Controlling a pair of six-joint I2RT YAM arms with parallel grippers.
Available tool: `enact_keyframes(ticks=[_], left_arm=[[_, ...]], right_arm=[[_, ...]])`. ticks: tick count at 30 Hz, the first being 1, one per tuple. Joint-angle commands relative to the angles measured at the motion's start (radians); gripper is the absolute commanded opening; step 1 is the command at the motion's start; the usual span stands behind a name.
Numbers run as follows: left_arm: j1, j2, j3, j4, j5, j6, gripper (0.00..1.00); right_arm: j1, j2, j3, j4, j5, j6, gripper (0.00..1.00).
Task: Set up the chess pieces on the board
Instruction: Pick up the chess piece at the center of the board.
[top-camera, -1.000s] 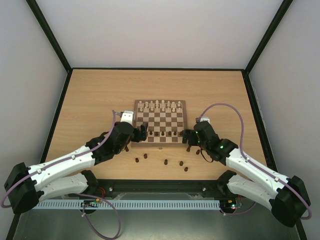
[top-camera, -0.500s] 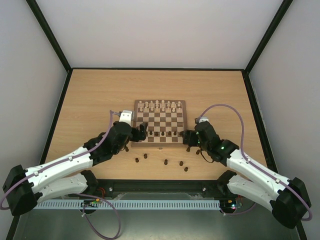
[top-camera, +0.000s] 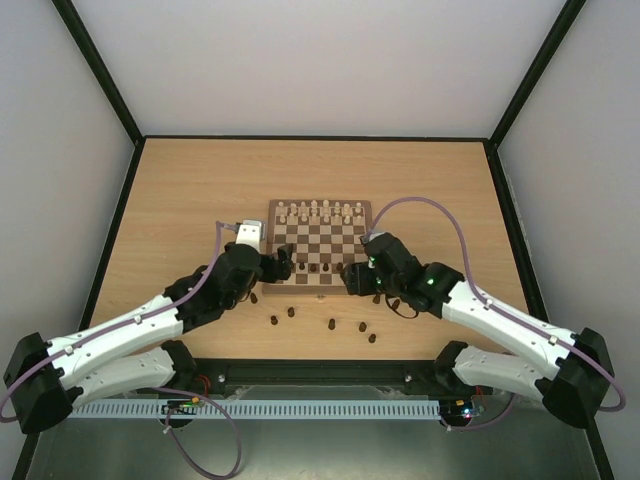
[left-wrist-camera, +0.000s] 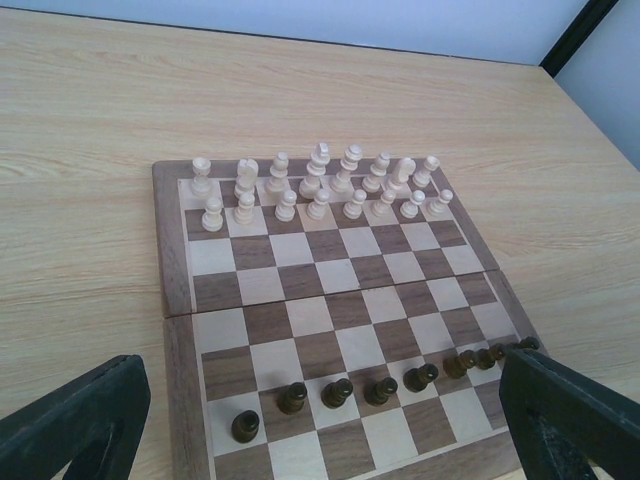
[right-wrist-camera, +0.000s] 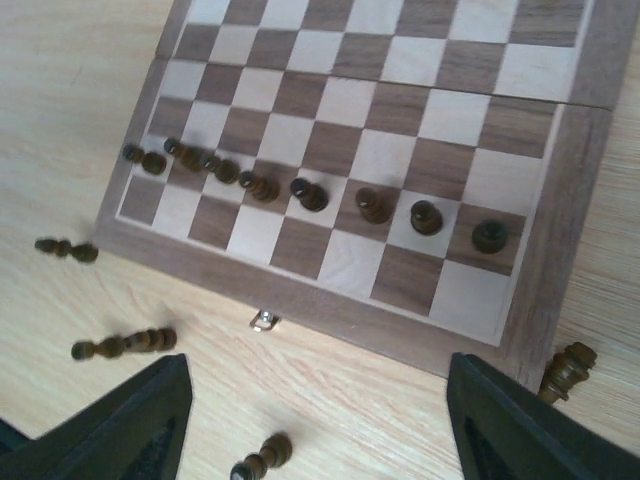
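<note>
The board (top-camera: 322, 285) lies mid-table, with a row of dark chess pieces (top-camera: 327, 268) standing on its near second rank. The left wrist view shows those pawns (left-wrist-camera: 337, 392) in a line; so does the right wrist view (right-wrist-camera: 374, 205). More dark chess pieces lie loose on the table in front of the board (top-camera: 331, 324), one of them (right-wrist-camera: 262, 458) low between my right fingers and another (right-wrist-camera: 567, 368) by the board's corner. My left gripper (top-camera: 284, 265) hovers open over the board's near left corner, holding nothing. My right gripper (top-camera: 355, 279) is open and empty over the board's near edge.
Pale chessmen (top-camera: 320, 211) fill the board's two far ranks (left-wrist-camera: 320, 185). A small metal latch (right-wrist-camera: 263, 320) sits on the board's front edge. Black frame rails border the table.
My right arm has swung left, from beside the board's right corner to its near edge, its jaws a little narrower. The left arm has barely moved.
</note>
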Motion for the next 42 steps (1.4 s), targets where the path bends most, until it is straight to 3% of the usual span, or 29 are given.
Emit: enact_keyframes(ticks=[1,4,16,23,30,42], left_arm=[[-0.003,-0.030,-0.015,0.011,-0.038,-0.006,0.99],[-0.003,-0.042,-0.017,0.006,-0.052,-0.013,0.99],[-0.003,-0.081,-0.024,-0.009,-0.074,-0.037,0.99],[-0.003,-0.079,-0.023,-0.012,-0.071,-0.038,0.99],[-0.003,-0.087,-0.025,-0.013,-0.070,-0.038,0.99],[-0.003,-0.084,-0.024,-0.013,-0.073,-0.039,0.99]], right_arm=[[0.064,0.053,0.090,-0.156,0.026,0.027,0.66],[0.138,0.118,0.133,-0.241,0.067,0.052,0.59],[0.347,0.301,0.224,-0.398,0.162,0.155,0.51],[0.397,0.375,0.241,-0.366,0.099,0.145,0.50],[0.403,0.430,0.226,-0.333,0.079,0.142,0.39],[0.403,0.508,0.241,-0.293,0.080,0.105,0.35]])
